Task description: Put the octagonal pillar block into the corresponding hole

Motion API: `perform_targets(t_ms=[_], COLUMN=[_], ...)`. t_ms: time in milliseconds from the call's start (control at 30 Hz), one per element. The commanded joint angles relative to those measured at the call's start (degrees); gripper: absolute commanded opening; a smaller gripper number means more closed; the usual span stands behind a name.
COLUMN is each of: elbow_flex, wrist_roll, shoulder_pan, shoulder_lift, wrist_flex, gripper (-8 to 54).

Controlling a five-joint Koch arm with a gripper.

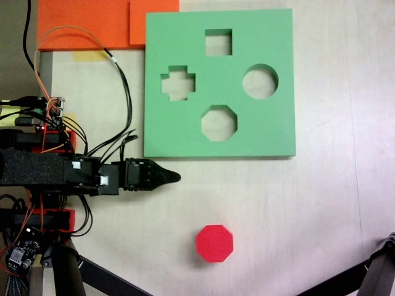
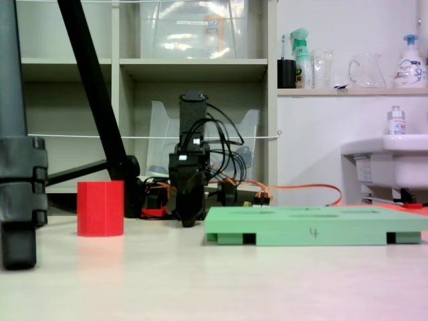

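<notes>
Pointing right in the overhead fixed view, the jaws point(image 1: 173, 176) come to one dark tip low over the table point(image 1: 308, 216), holding nothing; can't tell if they're parted or closed, since the side fixed view sees them end-on point(image 2: 189, 217).

Block point(image 1: 215, 243) stands upright on the table, below-right of the tip, near but apart, untouched. Probably staged there so the arm can reach it without crossing the board. From the side it's left of the arm point(image 2: 100, 208).

Board point(image 1: 219, 83) lies flat above the tip, just beyond it. Octagonal hole point(image 1: 219, 123) is the cut-out nearest the arm, empty. Cross, square and round ones sit around it.

Table is pale, smooth. Orange foam point(image 1: 86, 24) at the top-left corner, tripod legs point(image 2: 93, 87) at the edges. Behind: shelves point(image 2: 194, 63), bottles, a sink point(image 2: 388, 160).
</notes>
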Motion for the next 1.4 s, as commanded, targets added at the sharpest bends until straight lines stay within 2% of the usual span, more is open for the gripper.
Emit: perform_targets(t_ms=[0, 300, 333, 433, 467, 633, 700, 767, 867, 1100, 1200, 1300, 1367], elbow_flex=[4.04, 4.04, 3.96, 2.99, 2.20, -6.68, -16.88, -29.00, -38.85, -54.40, -68.99, -84.46, -87.71], wrist_roll=[0.70, 1.49, 5.54, 37.53, 43.15, 64.86, 71.72, 76.29, 79.19, 78.84, 74.88, 71.37, 70.58], shoulder_pan=[-0.79, -0.09, 0.44, 2.29, 2.90, 3.52, 4.22, 5.27, 6.33, 10.81, 14.41, 16.61, 17.75], shoulder_lift=[4.04, 4.04, 4.04, 4.04, 4.04, 4.04, 4.04, 3.96, 3.87, 2.11, -8.00, -21.36, -25.75], wrist_flex=[1.49, 1.58, 1.58, -1.93, -2.46, 8.09, 24.08, 41.31, 51.15, 60.73, 74.53, 90.18, 90.35], gripper=[33.8, 33.8, 34.3, 33.0, 31.6, 29.8, 29.7, 26.5, 23.5, 23.4, 23.6, 32.2, 37.4])
